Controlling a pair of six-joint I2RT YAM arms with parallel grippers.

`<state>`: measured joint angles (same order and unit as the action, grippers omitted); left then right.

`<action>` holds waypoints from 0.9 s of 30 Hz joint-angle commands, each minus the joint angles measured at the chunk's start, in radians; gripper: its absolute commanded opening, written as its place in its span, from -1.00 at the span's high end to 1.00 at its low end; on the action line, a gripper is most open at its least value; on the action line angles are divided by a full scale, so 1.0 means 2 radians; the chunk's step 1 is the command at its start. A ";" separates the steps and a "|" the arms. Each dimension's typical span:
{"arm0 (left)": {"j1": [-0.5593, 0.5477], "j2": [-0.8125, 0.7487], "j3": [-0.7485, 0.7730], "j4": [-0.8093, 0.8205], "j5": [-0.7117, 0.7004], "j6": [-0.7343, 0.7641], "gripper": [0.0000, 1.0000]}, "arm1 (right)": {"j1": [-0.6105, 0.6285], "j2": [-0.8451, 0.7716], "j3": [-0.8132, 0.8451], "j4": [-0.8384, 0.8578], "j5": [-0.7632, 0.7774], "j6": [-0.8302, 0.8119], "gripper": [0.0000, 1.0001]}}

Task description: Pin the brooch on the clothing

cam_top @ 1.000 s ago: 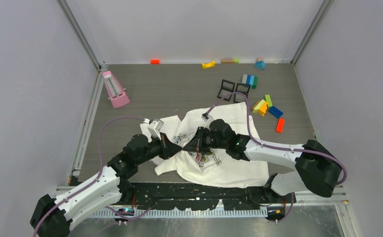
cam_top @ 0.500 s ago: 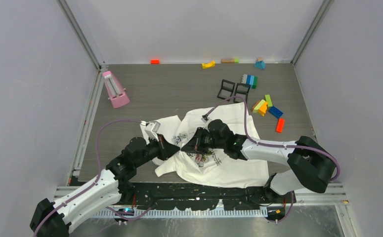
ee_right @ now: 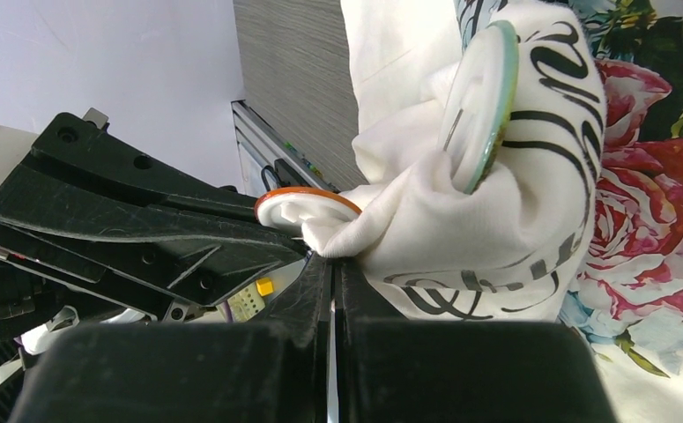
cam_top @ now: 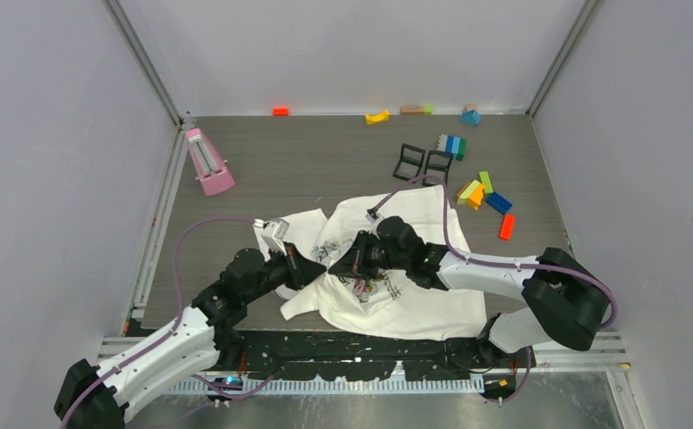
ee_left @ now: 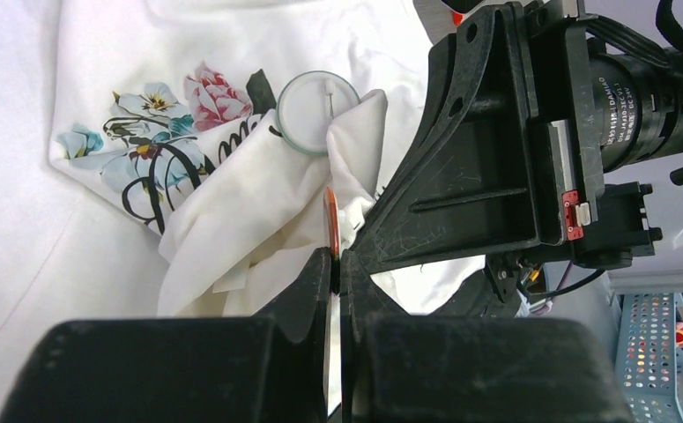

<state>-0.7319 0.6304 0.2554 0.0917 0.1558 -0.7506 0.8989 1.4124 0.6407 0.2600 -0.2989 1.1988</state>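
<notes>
Both arms have barely shifted; the left arm has drawn back slightly.
Fingers of the left gripper (ee_left: pixel 336 264) are closed on an orange-rimmed disc (ee_right: pixel 307 204); the right gripper (ee_right: pixel 330 264) pinches a fold of the T-shirt (cam_top: pixel 414 304), which is crumpled between the arms. The green-rimmed brooch (ee_left: pixel 320 113) lies against that fold, so pinning seems unfinished.

Grey wood-grain table (cam_top: pixel 325 170). Near the front edge, a crumpled white shirt (cam_top: pixel 432 304). At the left side, a pink wedge (cam_top: pixel 207 161). Along the far edge, well apart: orange block (cam_top: pixel 280 111), yellow piece (cam_top: pixel 377 116), tan-and-green block (cam_top: pixel 414 109), blue piece (cam_top: pixel 470 116). Beyond the shirt, two black frames (cam_top: pixel 409 162) side by side, with a blue-green stack (cam_top: pixel 452 146) just beside them. To the right, close together: green brick (cam_top: pixel 485 181), yellow-orange piece (cam_top: pixel 470 192), blue brick (cam_top: pixel 498 203), red-orange brick (cam_top: pixel 507 226).
</notes>
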 commanded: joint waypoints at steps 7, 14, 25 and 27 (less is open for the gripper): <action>-0.009 -0.027 0.017 0.100 0.014 -0.025 1.00 | -0.005 -0.030 -0.002 -0.070 0.051 -0.032 0.99; -0.009 -0.009 0.022 0.109 0.021 -0.022 1.00 | -0.005 -0.061 -0.001 -0.076 0.045 -0.049 0.82; -0.006 -0.013 0.042 0.057 0.042 0.000 1.00 | -0.031 -0.191 -0.001 -0.200 0.072 -0.166 0.07; -0.003 -0.010 0.044 0.056 0.059 0.000 1.00 | -0.042 -0.223 -0.006 -0.211 0.056 -0.192 -0.05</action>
<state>-0.7444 0.6174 0.2859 0.1719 0.2108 -0.7738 0.8497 1.0679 0.6384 -0.0734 -0.1848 0.9455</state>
